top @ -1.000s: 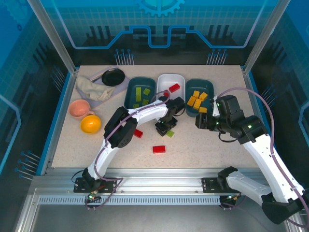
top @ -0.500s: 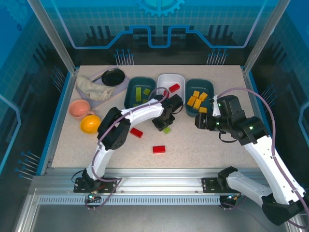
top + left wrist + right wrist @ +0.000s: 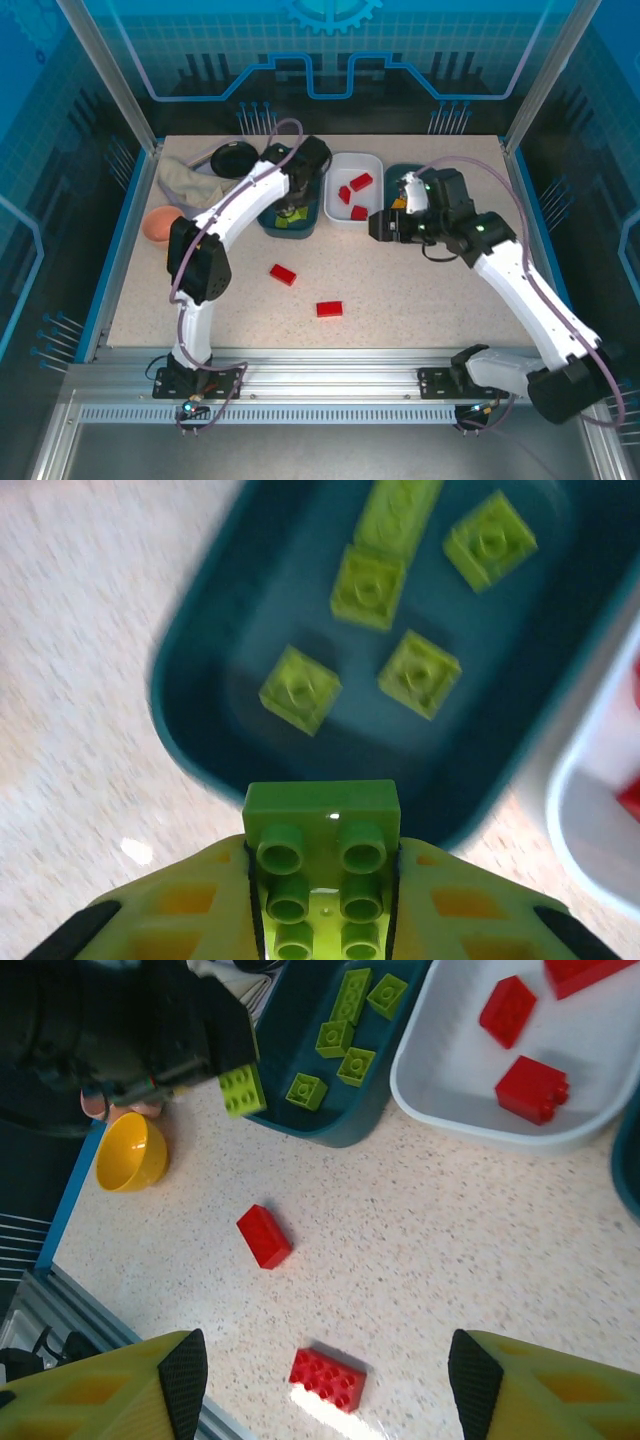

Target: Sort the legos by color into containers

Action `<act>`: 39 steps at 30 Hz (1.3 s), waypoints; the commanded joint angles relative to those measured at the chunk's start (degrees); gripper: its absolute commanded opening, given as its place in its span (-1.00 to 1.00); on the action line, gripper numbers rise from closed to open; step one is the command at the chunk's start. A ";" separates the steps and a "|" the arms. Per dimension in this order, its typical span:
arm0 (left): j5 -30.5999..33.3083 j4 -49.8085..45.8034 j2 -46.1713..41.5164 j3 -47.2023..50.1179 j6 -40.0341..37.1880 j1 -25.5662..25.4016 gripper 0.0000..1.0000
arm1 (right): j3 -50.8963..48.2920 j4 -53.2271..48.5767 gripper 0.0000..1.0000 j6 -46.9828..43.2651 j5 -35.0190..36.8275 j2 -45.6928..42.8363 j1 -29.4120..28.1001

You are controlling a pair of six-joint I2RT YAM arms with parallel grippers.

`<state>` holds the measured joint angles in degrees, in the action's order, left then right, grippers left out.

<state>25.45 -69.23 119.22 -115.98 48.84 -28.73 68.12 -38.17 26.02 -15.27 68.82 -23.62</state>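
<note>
Seeing my left tool [image 3: 322, 900] clamped on green brick [image 3: 322, 820] over teal tub's [image 3: 185, 730] near rim; right tool [image 3: 327, 1380] open; two red bricks [image 3: 282, 274] loose on roomy tabletop [image 3: 420, 300].

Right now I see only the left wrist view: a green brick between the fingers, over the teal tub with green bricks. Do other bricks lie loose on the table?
Observer: Yes. A red brick lies on the table, and a second red brick lies apart from it, nearer the arm bases.
Operator: What does the right gripper do?
Observer: The right gripper hangs open above the table and holds nothing.
Operator: How many reds are in the white tub?
Observer: The white tub holds three red bricks.
</note>
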 commanded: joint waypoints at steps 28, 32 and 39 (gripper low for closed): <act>18.18 -7.67 29.48 -25.88 -20.10 3.77 -0.27 | 3.71 13.68 0.37 6.94 -8.23 12.68 2.25; 18.13 -7.64 30.32 -26.19 -20.10 3.68 -0.24 | 3.04 13.31 0.37 6.85 -8.29 11.86 2.64; 17.62 -7.74 30.06 -26.18 -20.06 3.39 0.08 | 1.67 12.71 0.38 6.76 -8.40 10.67 2.78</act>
<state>41.82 -75.83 149.12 -140.20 29.23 -25.04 70.67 -24.49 32.60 -22.20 81.19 -21.63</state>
